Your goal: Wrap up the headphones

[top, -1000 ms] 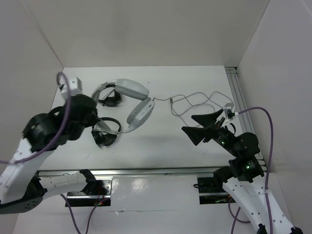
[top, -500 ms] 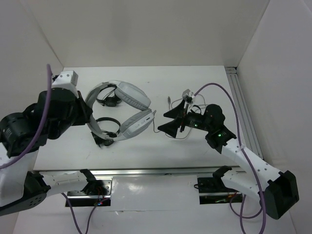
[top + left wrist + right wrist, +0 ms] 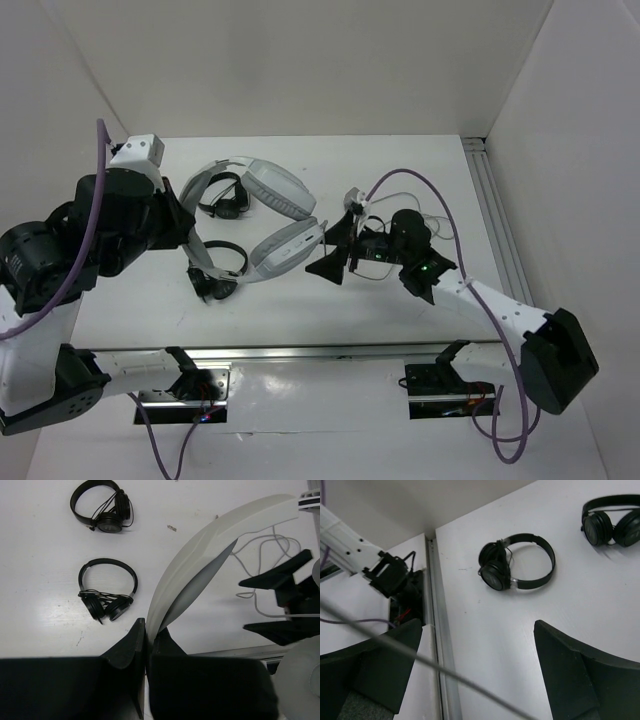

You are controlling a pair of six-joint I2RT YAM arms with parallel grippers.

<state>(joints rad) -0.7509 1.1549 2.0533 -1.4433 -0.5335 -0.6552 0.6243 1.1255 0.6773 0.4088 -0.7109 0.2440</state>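
arms (image 3: 500,312): white links, black joints | cables (image 3: 98,160): purple | hand fingers (image 3: 580,680): black wedges

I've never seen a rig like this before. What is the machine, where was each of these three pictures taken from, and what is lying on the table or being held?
The machine is a left arm and a right arm, bolted at the near edge of a white table. Each arm ends in a two-finger gripper. The wide picture looks down from above and behind the arms. The other two come from a camera on each wrist, so each shows its own fingers. The left gripper is shut on the headband of the large white headphones. The right gripper is open beside them and holds nothing. A black pair and a second black pair lie on the table untouched.
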